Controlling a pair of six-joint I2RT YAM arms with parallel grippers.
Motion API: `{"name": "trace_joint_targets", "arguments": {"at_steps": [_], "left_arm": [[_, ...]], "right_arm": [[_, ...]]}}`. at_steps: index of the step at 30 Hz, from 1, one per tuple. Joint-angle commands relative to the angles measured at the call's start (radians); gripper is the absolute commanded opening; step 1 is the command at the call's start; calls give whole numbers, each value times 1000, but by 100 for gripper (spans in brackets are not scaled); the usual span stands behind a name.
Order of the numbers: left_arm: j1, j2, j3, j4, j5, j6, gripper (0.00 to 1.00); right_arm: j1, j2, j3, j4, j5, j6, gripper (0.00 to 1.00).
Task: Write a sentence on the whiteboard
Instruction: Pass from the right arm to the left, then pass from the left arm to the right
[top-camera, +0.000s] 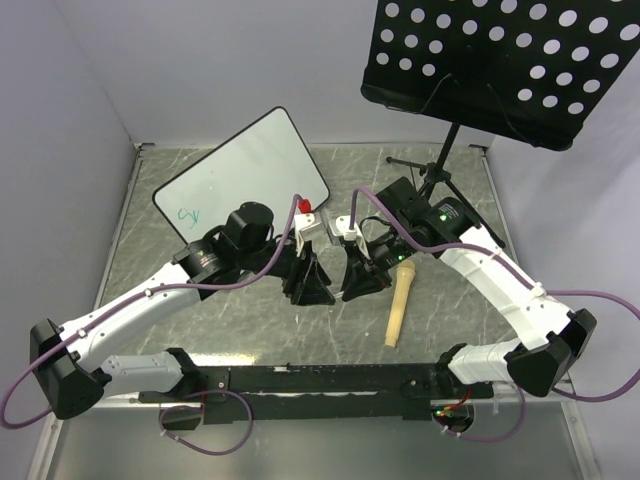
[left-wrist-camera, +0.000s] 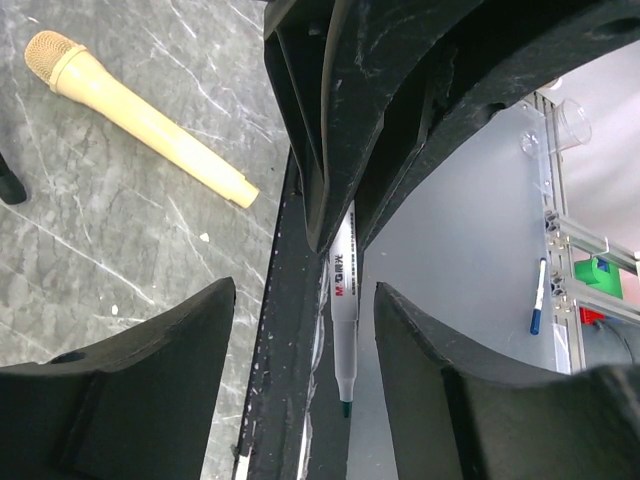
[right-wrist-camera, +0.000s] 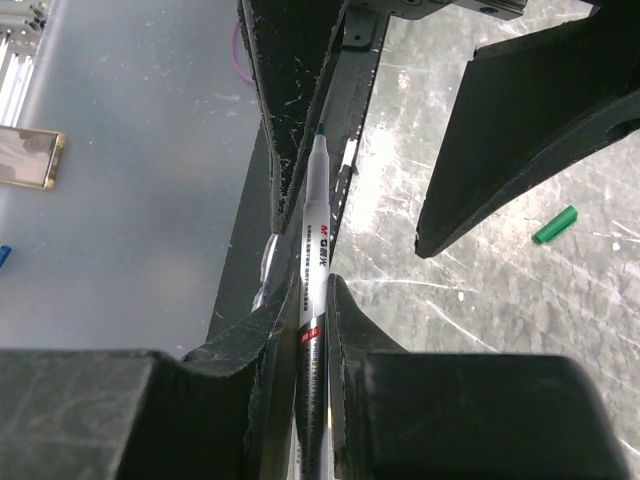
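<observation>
The left gripper (top-camera: 308, 280) and right gripper (top-camera: 362, 275) meet tip to tip over the table (top-camera: 250, 330). The marker (right-wrist-camera: 315, 230) sits between the right gripper's fingers, its tip in the gap between the left gripper's fingers. Behind and left of the left gripper lies the whiteboard (top-camera: 245, 170), with the start of the sentence (top-camera: 188, 213) at its near-left corner. The microphone (top-camera: 399, 305) lies just right of the right gripper, and the music stand (top-camera: 500, 60) is behind it. A cap (right-wrist-camera: 554, 225) lies on the table to one side of the left gripper.

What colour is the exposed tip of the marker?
Dark green. The tip of the marker shows best in the left wrist view, pointing downward.
</observation>
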Motion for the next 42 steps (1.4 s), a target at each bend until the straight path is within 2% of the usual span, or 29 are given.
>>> {"name": "trace_joint_targets", "arguments": {"at_steps": [1,6,11,17,18,20,21,24,26,27,30,33,35,36,38,39,40,41,42], "left_arm": [[-16,18,36,-37,30,47,65],[-18,12,36,-77,24,69,68],[-13,4,39,-54,34,63,65],[5,-12,28,8,53,33,42],[8,-12,25,12,54,29,31],[14,-12,23,18,58,17,17],[16,-14,20,23,60,15,1],[25,-35,-3,61,54,-8,1],[31,-71,-33,105,50,-36,1],[37,-84,-58,119,44,-46,1],[45,-155,-108,190,1,-92,1],[48,-239,-166,295,-57,-163,1],[48,-301,-188,336,-94,-187,1],[50,-321,-209,406,-136,-215,1],[51,-373,-234,481,-176,-244,1],[50,-397,-252,545,-216,-267,1],[51,-408,-260,585,-230,-279,1],[51,-416,-265,618,-259,-292,1],[50,-420,-272,647,-297,-318,1]], "right_arm": [[1,28,46,30,-29,-8,0],[-15,37,58,30,-35,1,0],[-20,42,52,42,-38,9,0],[-22,45,44,45,-41,12,0],[-20,45,43,48,-41,12,0],[-20,47,43,50,-41,15,0],[-20,47,43,48,-41,15,0],[-22,50,47,50,-38,18,1],[-26,45,53,53,-41,30,11],[-37,40,58,60,-46,36,29],[-72,37,95,51,-86,44,73],[-109,48,183,36,-147,62,83],[-129,57,269,30,-185,96,86],[-140,63,292,50,-219,122,86],[-170,59,326,186,-248,261,87],[-196,45,305,262,-274,421,88],[-210,36,282,342,-293,509,88],[-224,25,252,565,-313,607,89],[-233,1,210,688,-332,721,89]]}}
